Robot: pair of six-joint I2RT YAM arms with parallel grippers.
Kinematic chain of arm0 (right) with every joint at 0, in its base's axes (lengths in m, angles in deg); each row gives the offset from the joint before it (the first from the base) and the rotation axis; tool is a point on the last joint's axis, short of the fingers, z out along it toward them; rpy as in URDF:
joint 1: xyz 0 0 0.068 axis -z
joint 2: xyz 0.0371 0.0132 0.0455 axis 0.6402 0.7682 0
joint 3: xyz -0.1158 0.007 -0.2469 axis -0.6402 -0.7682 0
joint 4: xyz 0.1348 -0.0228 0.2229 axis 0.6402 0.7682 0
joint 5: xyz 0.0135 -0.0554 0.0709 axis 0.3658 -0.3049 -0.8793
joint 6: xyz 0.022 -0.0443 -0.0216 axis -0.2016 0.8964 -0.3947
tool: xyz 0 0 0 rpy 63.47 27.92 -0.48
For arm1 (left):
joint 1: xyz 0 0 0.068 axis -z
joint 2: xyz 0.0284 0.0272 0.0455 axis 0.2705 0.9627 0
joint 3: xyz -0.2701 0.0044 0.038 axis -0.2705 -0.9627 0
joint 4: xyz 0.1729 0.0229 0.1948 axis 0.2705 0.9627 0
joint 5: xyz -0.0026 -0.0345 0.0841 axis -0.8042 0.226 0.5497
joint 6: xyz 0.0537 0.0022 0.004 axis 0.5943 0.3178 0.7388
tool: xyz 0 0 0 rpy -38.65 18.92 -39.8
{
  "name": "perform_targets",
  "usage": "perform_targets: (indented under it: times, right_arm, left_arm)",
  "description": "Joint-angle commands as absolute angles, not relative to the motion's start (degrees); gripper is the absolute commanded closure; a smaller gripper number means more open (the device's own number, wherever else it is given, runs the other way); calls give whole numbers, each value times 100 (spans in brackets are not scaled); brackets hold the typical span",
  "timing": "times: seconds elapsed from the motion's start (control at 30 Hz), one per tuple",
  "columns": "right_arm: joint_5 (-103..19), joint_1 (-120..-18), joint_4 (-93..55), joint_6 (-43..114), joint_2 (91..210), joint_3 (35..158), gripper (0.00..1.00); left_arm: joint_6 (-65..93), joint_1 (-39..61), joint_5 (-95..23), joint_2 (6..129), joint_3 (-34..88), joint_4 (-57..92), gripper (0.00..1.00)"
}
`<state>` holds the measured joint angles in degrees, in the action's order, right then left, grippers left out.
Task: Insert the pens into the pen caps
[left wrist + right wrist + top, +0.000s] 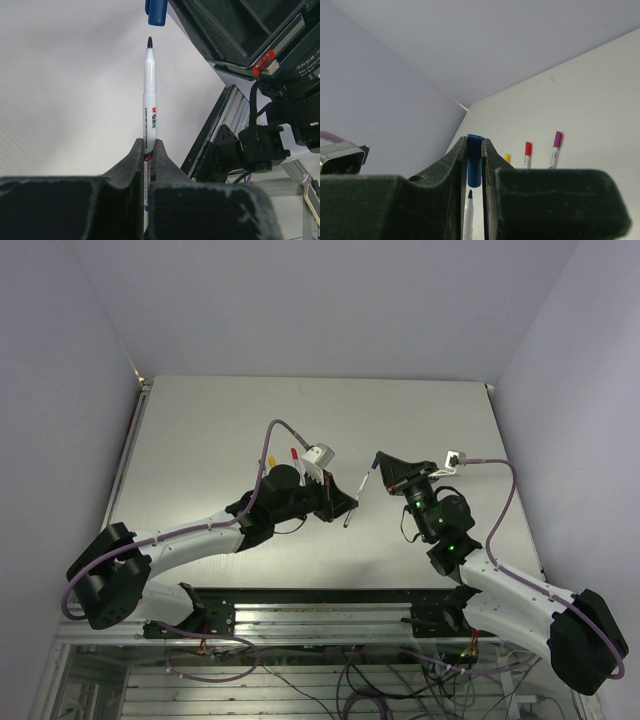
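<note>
My left gripper (148,150) is shut on a grey-white pen (149,100) and holds it up off the table, dark blue tip (149,42) outward. My right gripper (475,150) is shut on the blue cap (475,165), open end toward the pen. The tip (469,194) sits just short of the cap's mouth, in line with it, with a small gap between them. In the top view the pen (356,500) and the cap (372,470) meet mid-table between the left gripper (343,505) and the right gripper (378,464).
Capped pens lie on the white table (200,440) beyond the grippers: yellow (507,158), red (528,152) and purple (555,145). The red one (293,453) shows beside the left wrist camera. No green pen or cap is in view. Walls close the table's far and side edges.
</note>
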<state>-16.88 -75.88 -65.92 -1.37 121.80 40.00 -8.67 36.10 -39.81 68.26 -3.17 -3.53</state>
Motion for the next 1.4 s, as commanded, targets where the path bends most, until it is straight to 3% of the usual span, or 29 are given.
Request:
perform_targets:
  times: [0.0, 0.73, 1.37]
  right_arm:
    - [-1770, -7577, -6764, -222, 12204, 3980, 100]
    - [-2334, -7585, -6437, -417, 12216, 3933, 100]
    - [-3727, -7636, -5224, -336, 12360, 4064, 100]
  left_arm:
    - [-877, 3581, -4056, 6766, -348, -677, 93]
    - [-924, 3576, -3867, 6760, -403, -775, 93]
    - [-1230, 3576, -3215, 6533, -789, -1758, 93]
